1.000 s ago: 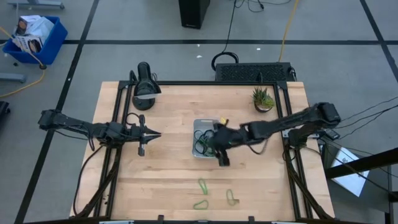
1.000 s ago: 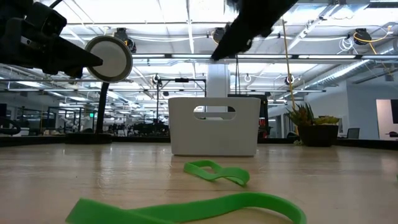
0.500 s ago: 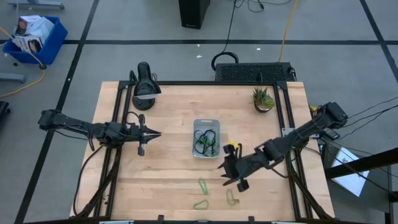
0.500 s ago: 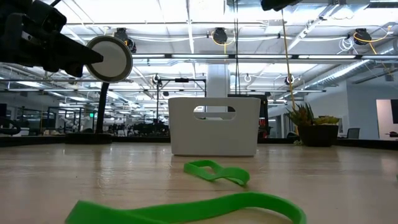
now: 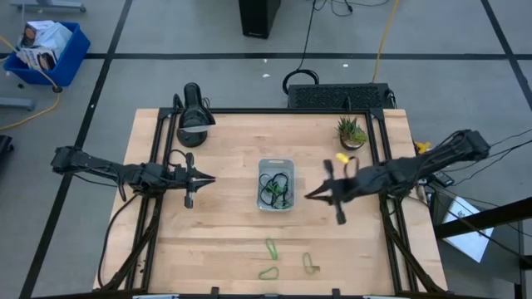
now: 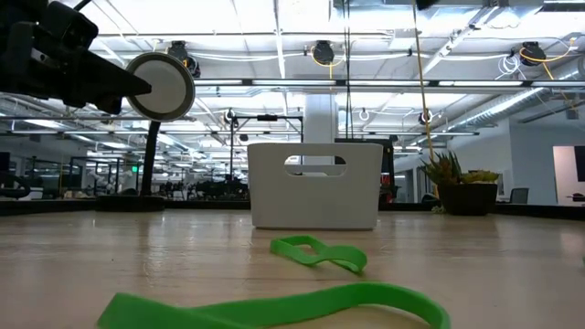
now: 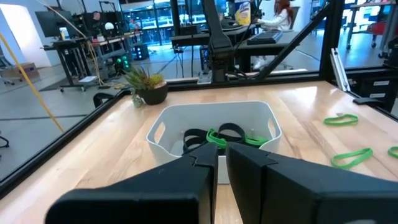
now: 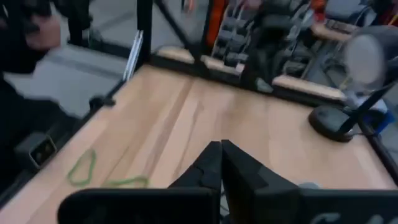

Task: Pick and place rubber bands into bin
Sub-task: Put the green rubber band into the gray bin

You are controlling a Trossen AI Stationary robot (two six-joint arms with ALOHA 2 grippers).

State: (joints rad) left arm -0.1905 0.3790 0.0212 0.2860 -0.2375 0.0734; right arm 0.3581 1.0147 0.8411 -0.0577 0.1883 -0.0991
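The bin [image 5: 264, 166] stands mid-table and holds dark and green rubber bands [image 5: 275, 186], also seen in the left wrist view [image 7: 227, 133]. Three green rubber bands lie flat near the table's front edge [image 5: 272, 247] [image 5: 268, 272] [image 5: 310, 264]. Two of them show in the low view [image 6: 318, 253] [image 6: 274, 306]. My left gripper [image 5: 213, 178] hovers left of the bin, slightly open and holding nothing [image 7: 222, 163]. My right gripper [image 5: 308, 197] hovers just right of the bin, pointing at it, its fingers shut with nothing between them [image 8: 221, 155].
A black lamp-like object [image 5: 193, 116] stands at the far left of the table and a small potted plant [image 5: 352, 133] at the far right. Bare wood lies between the bin and the loose green bands.
My right gripper moved from the bin's near right corner toward the table's near edge, above the loose green bands. It then swung back toward the far edge and now hangs right of the bin. Its fingers have shut. The bands on the table lie as before.
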